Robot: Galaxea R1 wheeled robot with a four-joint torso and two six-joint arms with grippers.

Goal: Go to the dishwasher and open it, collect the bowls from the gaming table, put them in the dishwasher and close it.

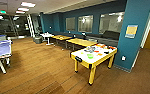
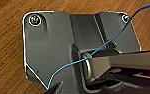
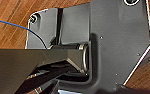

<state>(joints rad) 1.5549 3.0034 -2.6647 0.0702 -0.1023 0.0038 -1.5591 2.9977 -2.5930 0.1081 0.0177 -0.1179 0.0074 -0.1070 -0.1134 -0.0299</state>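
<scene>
Whether either arm's jaws are spread or pressed together cannot be told; both wrist views look down on wood-plank floor. In the head view the gaming table, white-topped on yellow legs and strewn with small colourful items, stands right of centre, just beside a teal pillar. Open floor lies before it, with a blue table-tennis table at far left and yellow tables along the windowed wall behind.

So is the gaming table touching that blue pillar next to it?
Cannot tell. In the head view the gaming table has its far end right by the blue pillar, overlapping it in the picture, with no plain gap or contact.
</scene>
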